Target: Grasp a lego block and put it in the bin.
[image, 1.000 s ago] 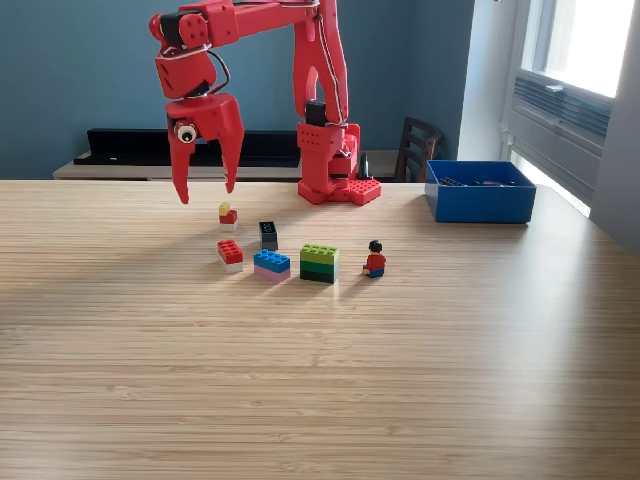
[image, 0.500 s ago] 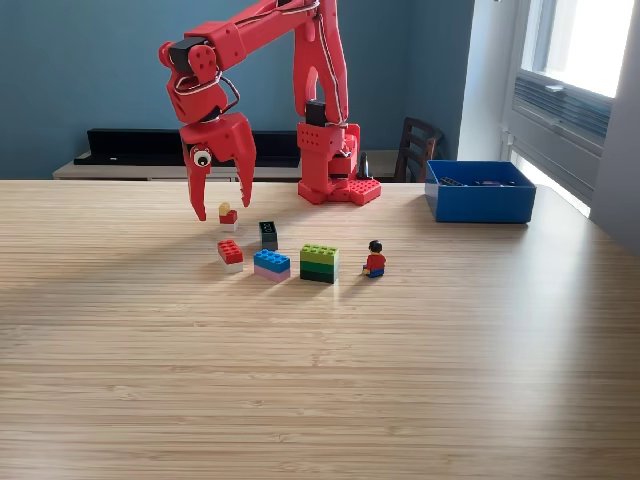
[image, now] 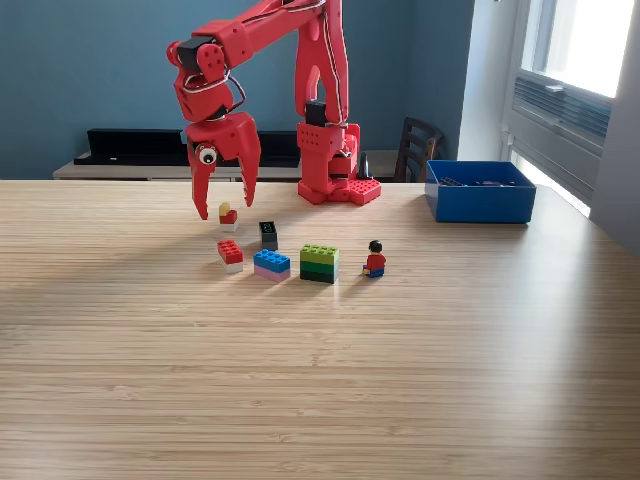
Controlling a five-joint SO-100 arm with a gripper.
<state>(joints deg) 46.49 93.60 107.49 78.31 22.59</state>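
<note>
1. The lego block that looks like the pick is the small red and yellow block (image: 228, 214). It sits on the bench (image: 320, 380), at the back of the little group of toys, and nothing is touching it.
2. The claw (image: 225, 204) hangs right above this block with its two red fingers spread apart. It holds nothing. The tips point down on either side of the block but are a bit above it.
3. Close by are more pieces: a red and white block (image: 231, 255), a small dark block (image: 268, 235), a blue and pink block (image: 271, 264), a green block (image: 319, 263) and a tiny toy figure (image: 375, 259). All of them sit on the bench, near each other but mostly apart.
4. The bin (image: 480, 203) is a blue box, well apart from the blocks, on the exterior view's right. Something small lies inside it, but I cannot tell what.
5. The task is only at its start, I think. No block is grabbed yet. The claw needs to go down, squeeze the block, lift it, carry it over to the bin and let go.
6. The dark block is near, so the claw could bump it going down.
</note>
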